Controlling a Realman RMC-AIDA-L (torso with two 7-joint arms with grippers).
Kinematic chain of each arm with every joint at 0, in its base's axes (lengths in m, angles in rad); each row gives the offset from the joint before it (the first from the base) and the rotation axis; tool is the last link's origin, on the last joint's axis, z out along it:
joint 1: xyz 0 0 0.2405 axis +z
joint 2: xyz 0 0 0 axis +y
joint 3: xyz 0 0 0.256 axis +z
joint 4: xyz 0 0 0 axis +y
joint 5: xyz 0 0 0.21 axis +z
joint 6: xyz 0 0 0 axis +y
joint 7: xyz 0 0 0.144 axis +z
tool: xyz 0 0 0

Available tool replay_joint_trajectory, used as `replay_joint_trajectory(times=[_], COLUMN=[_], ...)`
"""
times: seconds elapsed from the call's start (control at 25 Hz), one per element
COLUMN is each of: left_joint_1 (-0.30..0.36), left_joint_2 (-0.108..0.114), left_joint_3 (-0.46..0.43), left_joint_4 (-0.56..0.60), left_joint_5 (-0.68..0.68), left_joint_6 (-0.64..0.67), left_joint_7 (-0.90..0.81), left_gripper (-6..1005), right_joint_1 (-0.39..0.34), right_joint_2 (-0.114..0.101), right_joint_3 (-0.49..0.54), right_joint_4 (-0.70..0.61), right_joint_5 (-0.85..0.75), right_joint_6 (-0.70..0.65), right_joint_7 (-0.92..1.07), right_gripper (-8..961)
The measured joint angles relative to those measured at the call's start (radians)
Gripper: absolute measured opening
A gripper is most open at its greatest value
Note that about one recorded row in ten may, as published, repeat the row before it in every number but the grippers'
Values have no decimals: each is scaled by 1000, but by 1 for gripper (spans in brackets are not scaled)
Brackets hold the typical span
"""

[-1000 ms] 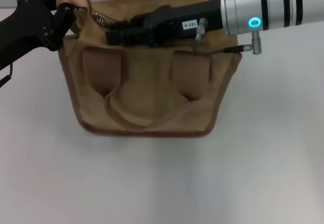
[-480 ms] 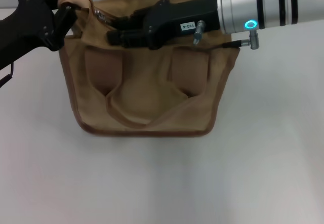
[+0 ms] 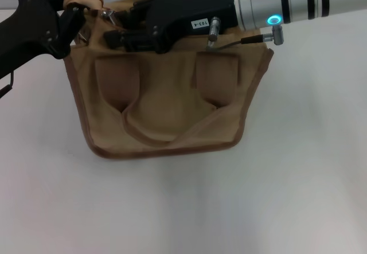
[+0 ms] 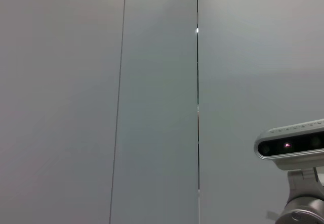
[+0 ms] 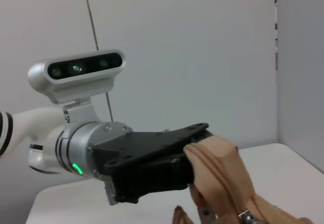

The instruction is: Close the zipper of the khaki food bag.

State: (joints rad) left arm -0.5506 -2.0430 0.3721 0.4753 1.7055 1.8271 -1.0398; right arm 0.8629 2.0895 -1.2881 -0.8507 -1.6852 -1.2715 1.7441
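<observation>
The right gripper (image 3: pixel 112 33) has been slid further toward the bag's left end, part open at the zipper (image 3: pixel 108 15); the khaki food bag (image 3: pixel 166 93) sits on the table (image 3: pixel 298 179), its left top corner clamped by the left gripper (image 3: pixel 77 10).

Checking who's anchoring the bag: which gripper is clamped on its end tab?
The left gripper, pinching the khaki food bag by its left-end tab. The right gripper lies along the bag's top at the zipper instead.

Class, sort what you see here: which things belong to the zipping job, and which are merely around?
Job: khaki food bag; zipper; left gripper clamped on the bag's end; right gripper at the bag's top.
Around: white table; grey wall panels.
</observation>
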Motion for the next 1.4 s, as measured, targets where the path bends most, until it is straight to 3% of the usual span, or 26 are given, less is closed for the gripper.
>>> replay_joint_trajectory(times=[0.12, 0.56, 0.8, 1.0, 1.2, 1.32, 1.4], left_joint_1=[0, 3, 6, 10, 11, 11, 11], left_joint_2=[1, -2, -2, 0, 0, 0, -1], left_joint_3=[-1, -1, -1, -1, -1, -1, -1], left_joint_4=[-2, -5, -6, -6, -6, -6, -6], left_joint_5=[0, 0, 0, 0, 0, 0, 0], left_joint_6=[0, -3, 0, 0, 0, 0, 0], left_joint_7=[1, 3, 4, 4, 3, 3, 3], left_gripper=[25, 36, 42, 47, 52, 55, 57], right_joint_1=[-2, -48, -49, -63, -90, -95, -96], right_joint_2=[0, -2, -2, -5, -8, -8, -8], right_joint_3=[-11, -7, -20, -26, -27, -27, -26], right_joint_4=[-1, -35, -37, -41, -42, -42, -42], right_joint_5=[7, 76, 73, 69, 68, 68, 68], right_joint_6=[-2, 8, 22, 25, 10, -10, -15], right_joint_7=[0, -1, -1, 6, 20, 23, 29], right_gripper=[414, 237, 69, 22, 45, 256, 273])
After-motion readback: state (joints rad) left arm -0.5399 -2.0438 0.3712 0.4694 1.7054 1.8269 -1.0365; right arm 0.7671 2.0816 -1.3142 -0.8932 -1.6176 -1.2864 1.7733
